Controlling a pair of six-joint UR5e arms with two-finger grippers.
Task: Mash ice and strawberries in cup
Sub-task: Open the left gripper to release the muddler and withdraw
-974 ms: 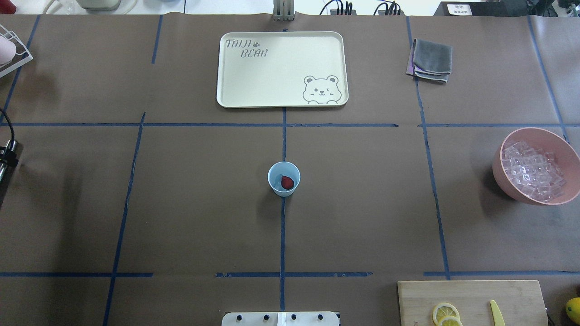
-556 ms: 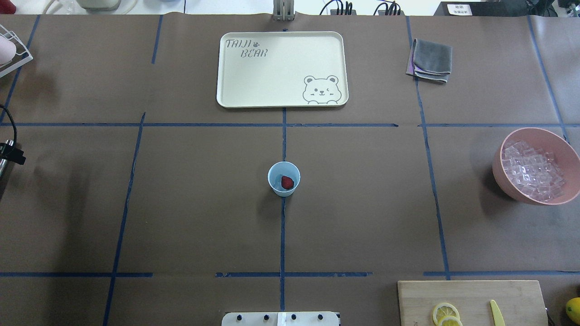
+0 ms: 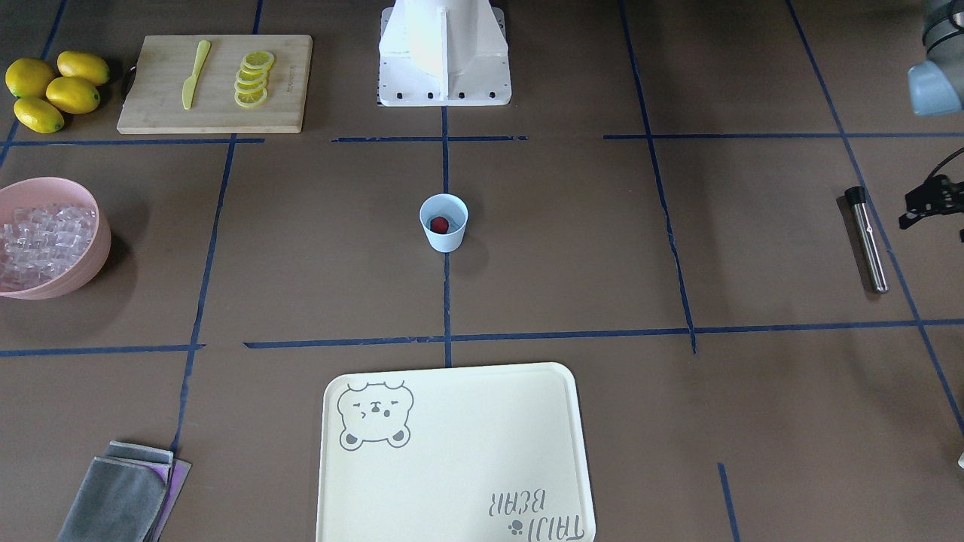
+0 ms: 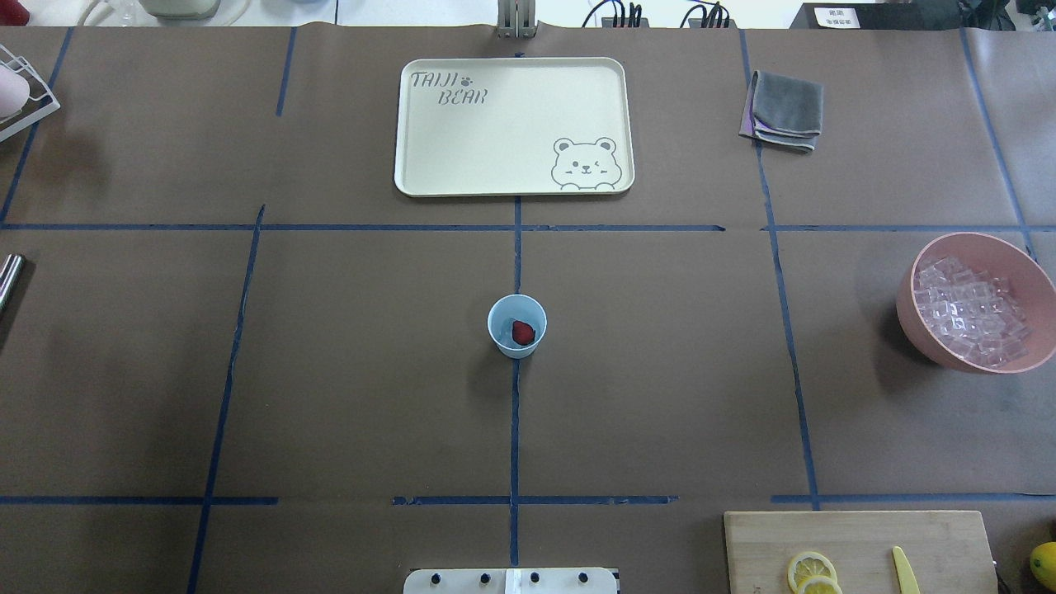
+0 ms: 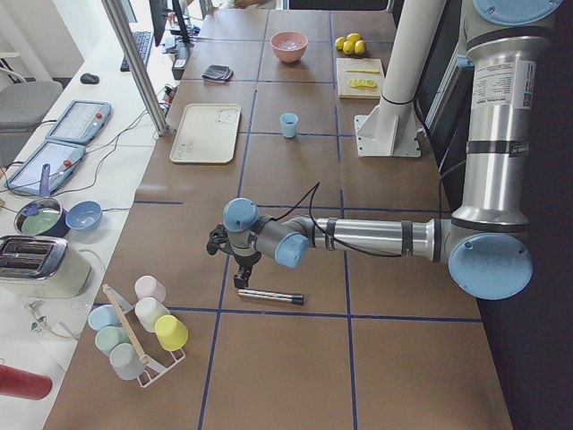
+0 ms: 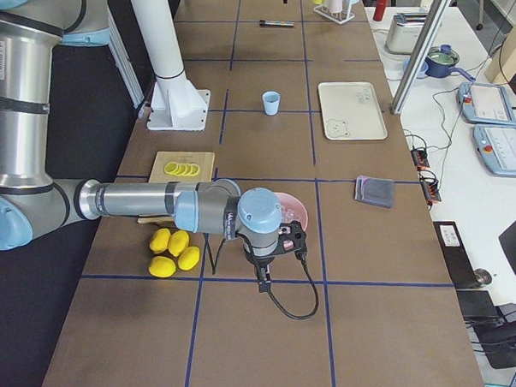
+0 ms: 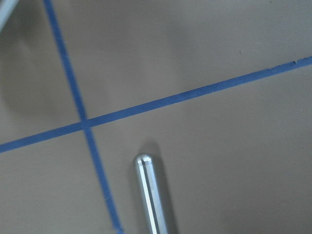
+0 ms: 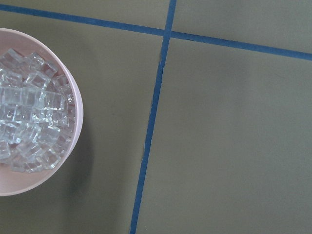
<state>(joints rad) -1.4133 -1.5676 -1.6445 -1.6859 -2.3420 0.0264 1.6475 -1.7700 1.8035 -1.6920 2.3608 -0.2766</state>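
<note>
The light-blue cup [image 4: 502,312] stands upright at the table's middle, with one dark-red strawberry [image 4: 523,332] inside; both also show in the front view, the cup [image 3: 444,239] and the strawberry [image 3: 439,223]. The ice [image 4: 969,309] fills a pink bowl [image 4: 924,342] at the right edge, and the right wrist view shows the ice [image 8: 27,126] close below. A steel rod [image 3: 866,239] lies flat on the table at the far left. My left gripper [image 5: 240,267] hovers beside it; the gripper is open. My right gripper [image 6: 262,279] hangs next to the bowl; the gripper is open.
A cream bear tray [image 4: 429,148] lies behind the cup and a folded grey cloth [image 4: 784,109] at the back right. A cutting board [image 4: 858,544] with lemon slices and a yellow knife sits front right, whole lemons [image 3: 53,86] beside it. A rack of cups [image 5: 139,331] stands far left.
The black part of my left wrist has moved off the left edge of the overhead view. The steel rod stays lying on the table. Cup, strawberry and bowl have not moved.
</note>
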